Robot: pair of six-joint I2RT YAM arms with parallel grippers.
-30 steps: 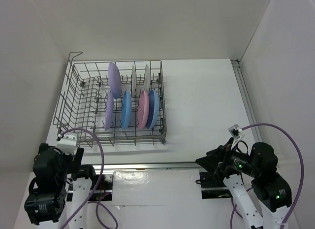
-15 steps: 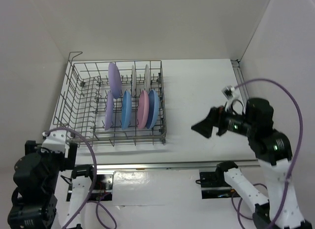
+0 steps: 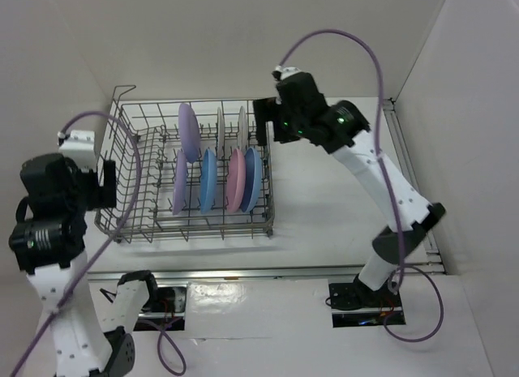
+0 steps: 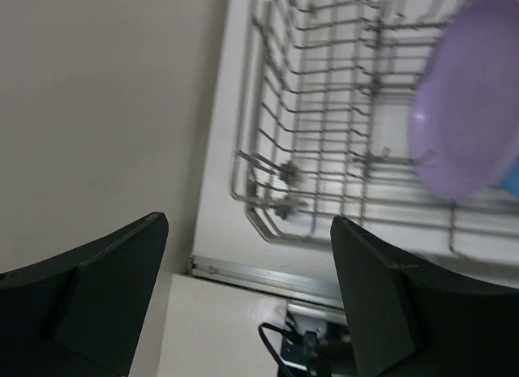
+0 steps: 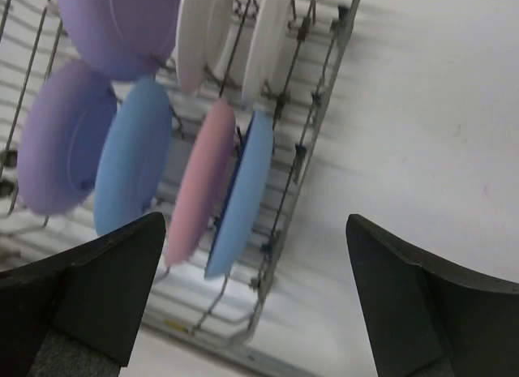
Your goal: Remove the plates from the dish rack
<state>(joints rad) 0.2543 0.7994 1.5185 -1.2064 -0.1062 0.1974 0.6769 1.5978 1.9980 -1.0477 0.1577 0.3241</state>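
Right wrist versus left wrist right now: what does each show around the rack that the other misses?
Only the right wrist view: the pink plate, two white plates, the back-row lavender plate, the rightmost blue plate and bare table right of the dish rack. Only the left wrist view: the rack's near left corner, the side wall and the metal strip along the table's edge. Both: the rack's wires and the front-row lavender plate, with a blue plate beside it, only a sliver in the left wrist view.

White arms (image 3: 381,181), black joints (image 3: 50,190), purple cables (image 3: 332,34)
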